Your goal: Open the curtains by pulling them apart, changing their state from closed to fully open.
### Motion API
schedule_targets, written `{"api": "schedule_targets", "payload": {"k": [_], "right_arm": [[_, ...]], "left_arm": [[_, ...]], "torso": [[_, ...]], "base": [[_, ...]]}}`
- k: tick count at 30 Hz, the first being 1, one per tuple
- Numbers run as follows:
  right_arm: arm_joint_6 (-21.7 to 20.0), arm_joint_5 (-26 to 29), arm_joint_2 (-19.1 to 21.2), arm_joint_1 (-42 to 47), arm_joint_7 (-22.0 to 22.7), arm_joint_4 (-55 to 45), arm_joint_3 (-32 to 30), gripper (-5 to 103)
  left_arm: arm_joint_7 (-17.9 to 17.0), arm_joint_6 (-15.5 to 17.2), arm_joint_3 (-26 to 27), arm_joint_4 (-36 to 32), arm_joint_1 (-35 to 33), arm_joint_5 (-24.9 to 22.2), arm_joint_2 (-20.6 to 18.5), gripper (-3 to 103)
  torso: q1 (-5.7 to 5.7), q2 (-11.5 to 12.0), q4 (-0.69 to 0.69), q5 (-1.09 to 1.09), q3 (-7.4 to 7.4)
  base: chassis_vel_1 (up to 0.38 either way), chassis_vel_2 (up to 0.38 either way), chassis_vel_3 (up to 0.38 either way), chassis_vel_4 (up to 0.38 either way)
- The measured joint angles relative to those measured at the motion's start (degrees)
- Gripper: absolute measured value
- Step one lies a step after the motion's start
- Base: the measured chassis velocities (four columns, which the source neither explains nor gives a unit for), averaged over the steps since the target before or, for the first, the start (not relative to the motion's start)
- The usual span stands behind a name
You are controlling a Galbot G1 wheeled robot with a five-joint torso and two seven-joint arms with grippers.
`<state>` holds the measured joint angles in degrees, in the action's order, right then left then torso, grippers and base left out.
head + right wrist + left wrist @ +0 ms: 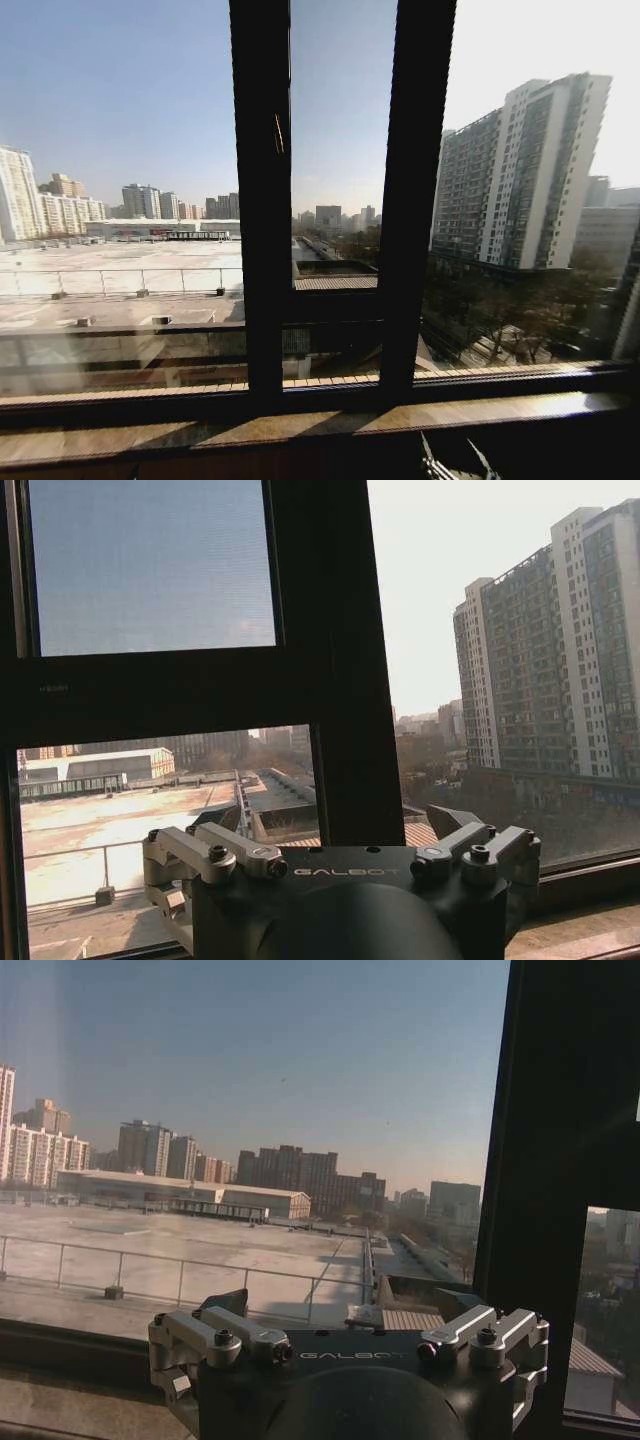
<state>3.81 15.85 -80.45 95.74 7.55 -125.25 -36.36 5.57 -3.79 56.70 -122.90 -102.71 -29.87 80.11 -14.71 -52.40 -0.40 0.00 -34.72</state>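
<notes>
The curtains are out of view. The window glass in front of me is bare, and city buildings and a flat roof show through it. My left gripper (340, 1308) is held up close to the left pane, open, with nothing between its dark fingertips (226, 1302). Before the middle dark upright my right gripper (335, 822) is also raised and open, and it holds nothing.
Two thick dark window frame uprights (262, 200) (415, 200) split the glass. A crossbar (170, 692) runs under a screened upper pane. A stone sill (300, 425) runs along the bottom, close to both grippers.
</notes>
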Motion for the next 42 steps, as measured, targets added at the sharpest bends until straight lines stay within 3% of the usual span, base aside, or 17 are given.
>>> {"api": "schedule_targets", "payload": {"k": [42], "right_arm": [[0.3,-0.1,-1.1,2.3,1.1,-3.2,-1.5,100]], "left_arm": [[0.8,-0.5,0.3,-1.8,-1.3,-1.2,0.4,100]], "torso": [[0.0,0.0,0.0,0.0,0.0]], "base": [[0.0,0.0,0.0,0.0]]}}
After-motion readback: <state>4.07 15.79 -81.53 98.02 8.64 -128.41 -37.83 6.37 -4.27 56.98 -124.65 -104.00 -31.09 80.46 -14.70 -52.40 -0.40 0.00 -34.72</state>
